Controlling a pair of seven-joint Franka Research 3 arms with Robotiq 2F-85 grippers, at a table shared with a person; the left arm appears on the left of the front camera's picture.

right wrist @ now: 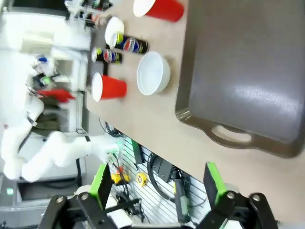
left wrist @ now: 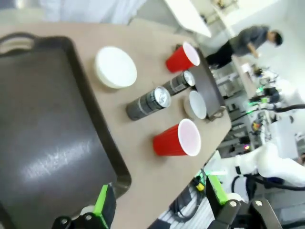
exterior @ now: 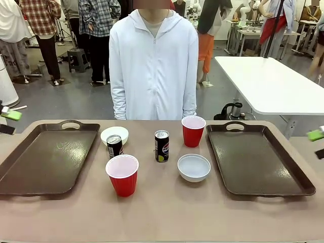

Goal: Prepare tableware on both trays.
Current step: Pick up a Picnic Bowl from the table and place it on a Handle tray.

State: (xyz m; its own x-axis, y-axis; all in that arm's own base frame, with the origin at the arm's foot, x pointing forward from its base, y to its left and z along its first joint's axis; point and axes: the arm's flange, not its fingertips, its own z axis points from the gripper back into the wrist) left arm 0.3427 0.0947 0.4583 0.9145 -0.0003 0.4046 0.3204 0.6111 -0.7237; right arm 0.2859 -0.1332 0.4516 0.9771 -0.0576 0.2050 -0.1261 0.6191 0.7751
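Two dark brown trays lie flat, the left tray [exterior: 30, 167] [left wrist: 43, 133] and the right tray [exterior: 263, 167] [right wrist: 248, 67], both bare. Between them stand a near red cup [exterior: 122, 174] [left wrist: 177, 140], a far red cup [exterior: 193, 130] [right wrist: 159, 8], a far white bowl [exterior: 114, 134] [left wrist: 115, 67], a near white bowl [exterior: 194, 167] [right wrist: 152, 73] and two black cans [exterior: 114, 146] [exterior: 161, 145]. My left gripper [exterior: 7, 121] [left wrist: 159, 200] hovers open beyond the left tray's outer edge. My right gripper [exterior: 318, 143] [right wrist: 156, 186] hovers open off the right tray's outer side. Neither holds anything.
A person in a white hooded jacket [exterior: 153, 61] stands at the far side of the table, arms down. A white table [exterior: 271, 83] stands behind on the right. Bare tabletop [exterior: 167, 212] runs along the near edge.
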